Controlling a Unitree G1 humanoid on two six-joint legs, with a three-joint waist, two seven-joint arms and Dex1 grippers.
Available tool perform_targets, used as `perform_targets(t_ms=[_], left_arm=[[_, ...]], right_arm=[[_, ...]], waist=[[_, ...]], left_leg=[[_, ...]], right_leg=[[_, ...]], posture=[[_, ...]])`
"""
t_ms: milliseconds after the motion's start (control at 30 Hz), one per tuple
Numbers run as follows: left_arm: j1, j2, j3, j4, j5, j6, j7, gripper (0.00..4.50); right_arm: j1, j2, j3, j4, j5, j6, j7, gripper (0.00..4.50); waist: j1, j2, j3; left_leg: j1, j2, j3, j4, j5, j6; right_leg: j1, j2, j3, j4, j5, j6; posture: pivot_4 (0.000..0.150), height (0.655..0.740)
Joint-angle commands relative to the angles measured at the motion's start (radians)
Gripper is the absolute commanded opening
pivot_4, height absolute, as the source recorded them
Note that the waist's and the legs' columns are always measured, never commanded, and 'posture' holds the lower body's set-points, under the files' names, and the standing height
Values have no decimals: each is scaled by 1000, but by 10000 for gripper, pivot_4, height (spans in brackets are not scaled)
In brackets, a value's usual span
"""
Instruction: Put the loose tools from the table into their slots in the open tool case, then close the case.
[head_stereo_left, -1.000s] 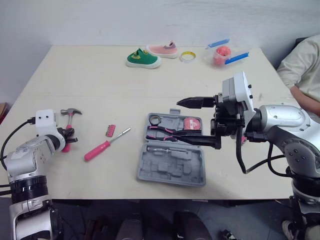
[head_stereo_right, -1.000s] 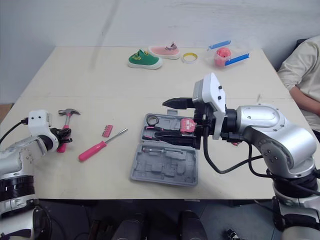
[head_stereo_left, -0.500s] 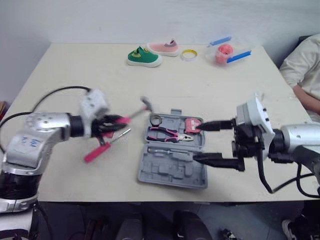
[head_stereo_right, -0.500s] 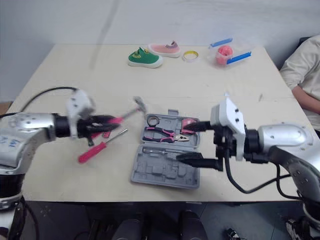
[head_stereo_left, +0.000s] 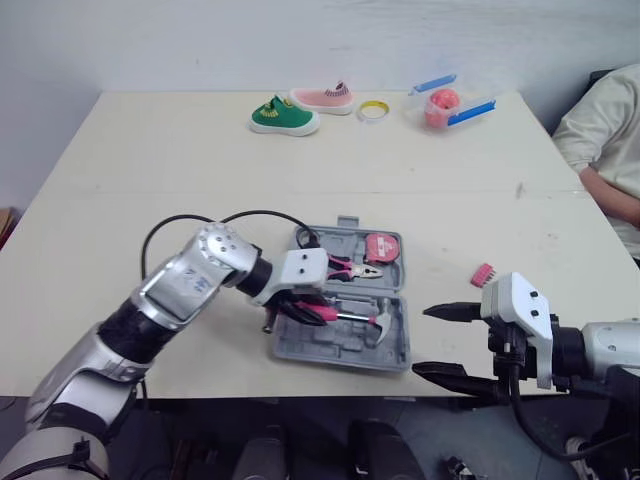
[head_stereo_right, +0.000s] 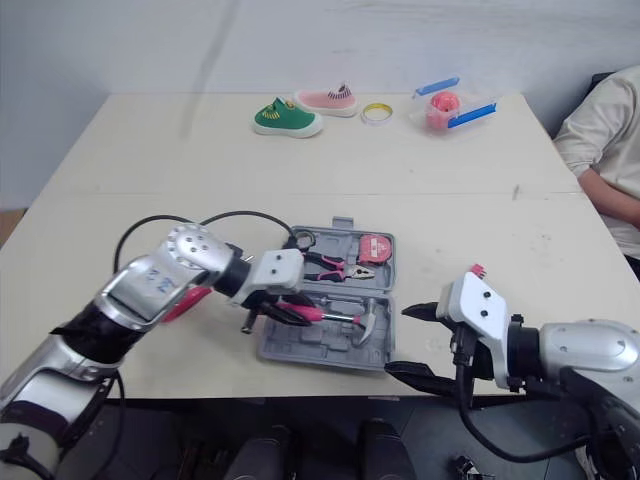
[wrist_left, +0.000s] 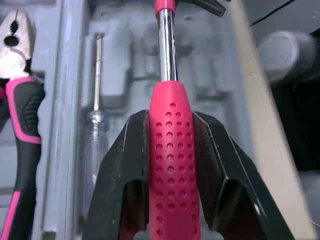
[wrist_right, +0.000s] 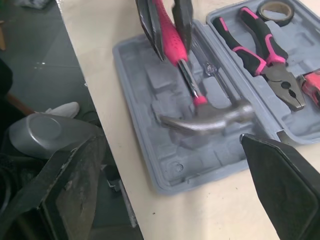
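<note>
**Hammer held over the near half of the open case**

The hammer (wrist_left: 172, 170) is clamped by its pink perforated handle between the two black fingers of the left gripper (head_stereo_left: 300, 308). It lies low across the near half of the open grey tool case (head_stereo_left: 330, 345), with its steel head toward the case's right side. Whether the head is touching the moulded tray cannot be told. Just beside the handle, a clear-handled screwdriver (wrist_left: 95, 135) lies in a slot of that same half. In the far half sit the pink-and-black pliers (head_stereo_left: 345, 268), a pink tape measure (head_stereo_left: 381, 247) and a small roll of tape (head_stereo_left: 308, 238).

The case lies near the front edge of the table (head_stereo_left: 150, 170), about midway along it. A small pink bit holder (head_stereo_left: 484, 273) lies loose on the table to the right of the case.

The right gripper (head_stereo_left: 440, 343) hangs at the front edge, right of the case, with its fingers spread wide and nothing between them.

Along the far edge are a green shoe (head_stereo_left: 284, 115), a pink shoe (head_stereo_left: 325, 98) and a yellow tape ring (head_stereo_left: 374, 110). A person's sleeve (head_stereo_left: 600, 140) shows at the right edge.
</note>
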Motion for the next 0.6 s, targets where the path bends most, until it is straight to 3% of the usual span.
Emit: perform_targets(t_ms=[33, 500, 533, 567, 600], left_arm=[[-27, -17, -10, -11, 36, -16, -12, 5827], [-21, -127, -34, 79, 138, 4, 43, 5827], [-23, -127, -28, 74, 137, 13, 42, 10827], [-23, -122, -21, 62, 133, 19, 37, 10827], [-23, -115, -12, 48, 125, 29, 29, 17323]], right_arm=[[17, 5, -37, -38, 5, -23, -19, 45000], [21, 22, -2, -32, 7, -49, -76, 45000], [15, 24, -1, -32, 14, -49, -80, 45000], [10, 25, -1, -32, 21, -48, -83, 45000], [7, 25, -2, -32, 26, -46, -84, 45000]], waist=[[-1, 0, 0], [5, 0, 0], [6, 0, 0], [7, 0, 0], [8, 0, 0]], left_leg=[[0, 0, 0, 0, 0, 0], [-1, 0, 0, 4, -1, 2], [-1, 0, 0, 4, -1, 2], [-1, 0, 0, 5, -1, 2], [-1, 0, 0, 5, -1, 2]], right_leg=[[0, 0, 0, 0, 0, 0], [1, -1, 0, 0, 1, 1], [1, -1, 0, 0, 1, 1], [1, -1, 0, 0, 1, 1], [1, -1, 0, 0, 1, 1]], posture=[[1500, 7400], [1500, 7400], [1500, 7400], [1500, 7400], [1500, 7400]])
